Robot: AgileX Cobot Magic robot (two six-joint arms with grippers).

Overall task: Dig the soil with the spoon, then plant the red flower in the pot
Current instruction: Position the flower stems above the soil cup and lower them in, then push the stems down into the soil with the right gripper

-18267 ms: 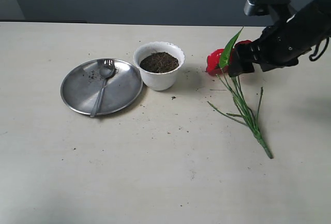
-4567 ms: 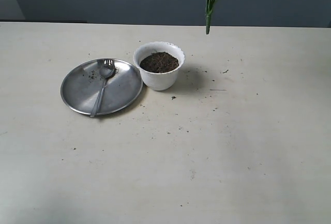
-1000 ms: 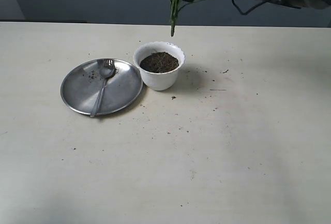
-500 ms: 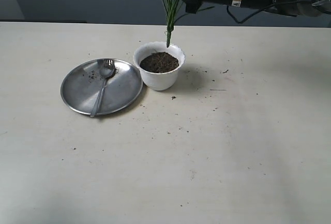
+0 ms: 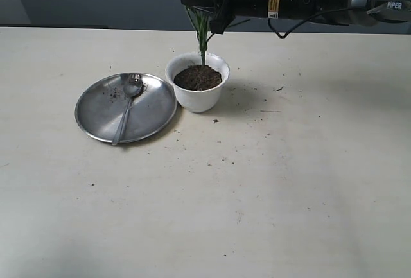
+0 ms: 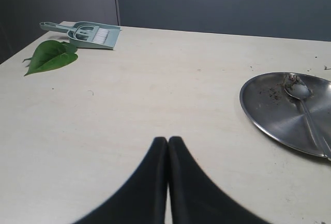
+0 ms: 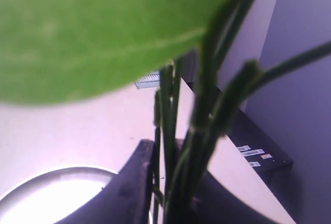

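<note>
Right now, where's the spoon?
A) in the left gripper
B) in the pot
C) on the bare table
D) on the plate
D: the spoon lies on the plate, its bowl end nearer the pot.

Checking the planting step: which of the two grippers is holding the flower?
The right gripper, above the pot, shut on the green stems of the flower. The left gripper is shut on nothing, well away from the steel plate.
</note>
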